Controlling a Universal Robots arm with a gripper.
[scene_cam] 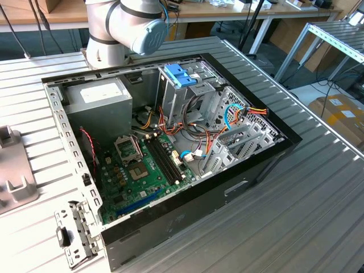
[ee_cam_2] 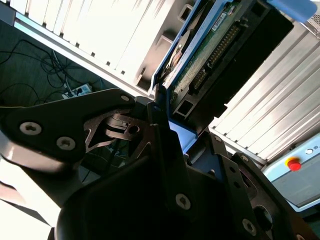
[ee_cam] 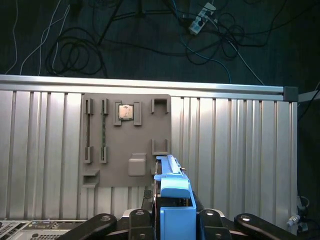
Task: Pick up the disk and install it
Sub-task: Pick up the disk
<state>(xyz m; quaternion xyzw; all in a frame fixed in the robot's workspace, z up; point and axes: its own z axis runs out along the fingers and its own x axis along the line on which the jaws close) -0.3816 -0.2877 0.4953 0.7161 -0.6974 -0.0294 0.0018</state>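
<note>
Disk (ee_cam: 173,196) edge-on, gripped by hand (ee_cam: 175,221), clear of ribbed table (ee_cam: 240,150).

The disk (ee_cam: 173,185) sits between the gripper's (ee_cam: 175,212) jaws, pressed from both sides, its end reaching out past them. Under the gripper lies the table (ee_cam: 240,150). Beyond the disk's far end a plate (ee_cam: 120,145) lies flat on the table, with a chip (ee_cam: 125,112) in one recess, well apart from the gripper. Past the plate is the table's edge, then the floor with cables (ee_cam: 75,55) on it.

A case (scene_cam: 250,170) lies open on the table. Inside it, a power supply (scene_cam: 99,99) is at the exterior view's left. A drive cage (scene_cam: 185,85) is to its right, and a motherboard (scene_cam: 142,165) lies nearer the camera than both. A bracket (scene_cam: 74,236) lies on the table just beside the case's near corner.
</note>
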